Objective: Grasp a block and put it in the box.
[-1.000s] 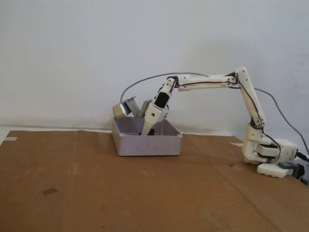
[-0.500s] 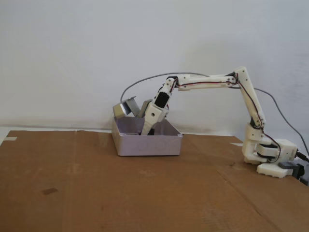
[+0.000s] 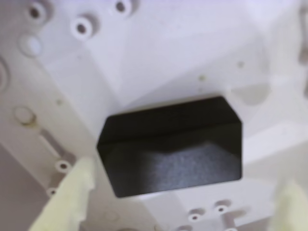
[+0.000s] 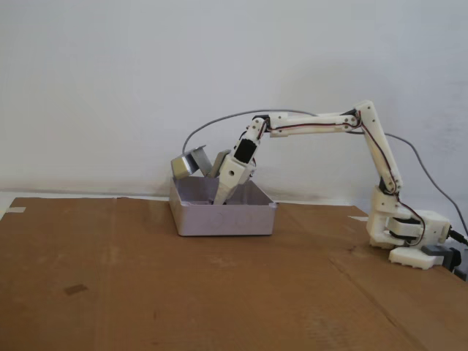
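The black block lies on the pale floor of the box in the wrist view. My gripper is open, one cream finger at the block's lower left and the other at the lower right edge, neither touching it. In the fixed view the gripper reaches down into the box, whose front wall hides its tips and the block.
The box stands at the back of a brown cardboard sheet. The arm's base sits at the right. A grey camera module hangs above the box's rear left corner. A small dark mark lies front left.
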### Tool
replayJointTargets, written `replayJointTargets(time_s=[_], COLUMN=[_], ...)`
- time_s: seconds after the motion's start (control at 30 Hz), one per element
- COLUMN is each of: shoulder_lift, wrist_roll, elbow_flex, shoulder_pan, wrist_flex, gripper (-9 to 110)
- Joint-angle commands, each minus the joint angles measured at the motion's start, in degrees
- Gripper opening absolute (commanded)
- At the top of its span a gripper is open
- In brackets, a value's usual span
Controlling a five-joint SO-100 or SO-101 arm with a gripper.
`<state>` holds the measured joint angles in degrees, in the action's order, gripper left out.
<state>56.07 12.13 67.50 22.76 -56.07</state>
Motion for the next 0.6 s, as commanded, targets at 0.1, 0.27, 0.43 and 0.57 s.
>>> replayJointTargets(time_s=[0.1, 0.27, 0.43, 0.57], shoulder_lift=[3.43, 3.43, 3.43, 3.43], wrist_roll=[-0.44, -0.44, -0.53, -0.62], elbow_flex=[-2.99, -3.96, -6.68, -9.84], shoulder_pan=[-0.35, -0.35, -0.62, -1.49], wrist_flex=[2.20, 2.20, 2.20, 1.49], gripper=[59, 59, 59, 59])
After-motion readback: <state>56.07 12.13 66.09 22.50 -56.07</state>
